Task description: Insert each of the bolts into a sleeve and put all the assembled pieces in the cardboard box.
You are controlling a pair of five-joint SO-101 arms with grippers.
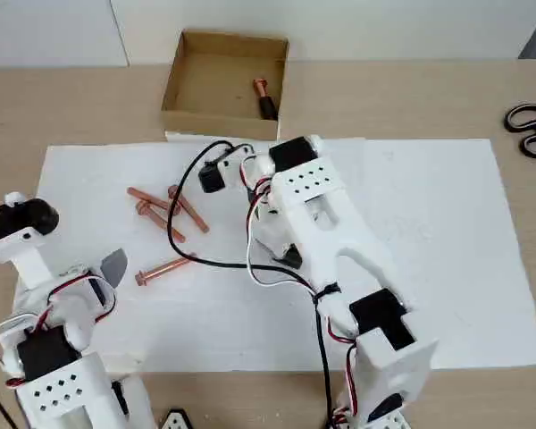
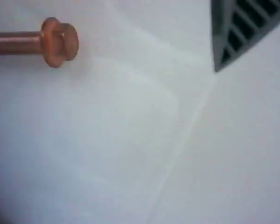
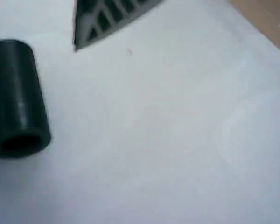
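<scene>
- left gripper (image 1: 112, 268) sits low over the white sheet (image 1: 429, 241), at about 8 o'clock of the sheet; wide or narrow cannot be told
- lone bolt (image 1: 165, 270) lies flat at 3 o'clock of the left gripper, just beside it, with the head end toward it; in the left wrist view the flanged head (image 2: 59, 42) rests on bare paper, apart from the gripper
- right gripper (image 1: 284, 252) is tucked under its own arm, left of the sheet's middle, at about 10 o'clock from that arm's base; its opening cannot be told either
- black sleeve (image 3: 18, 98) lies on its side on the paper near the right gripper, not touching it, with the open bore showing
- black cable (image 1: 174, 234) loops over the sheet between the two grippers
- three more bolts (image 1: 159, 222) lie loose and close together at about 12 o'clock of the lone bolt
- cardboard box (image 1: 216, 82) stands on the table (image 1: 71, 107) at 12 o'clock, just past the sheet's far edge
- assembled piece (image 1: 264, 98), a bolt in a dark sleeve, lies in the box by its 3 o'clock wall
- scissors (image 1: 529, 130) lie at 2 o'clock on the table edge, off the sheet
</scene>
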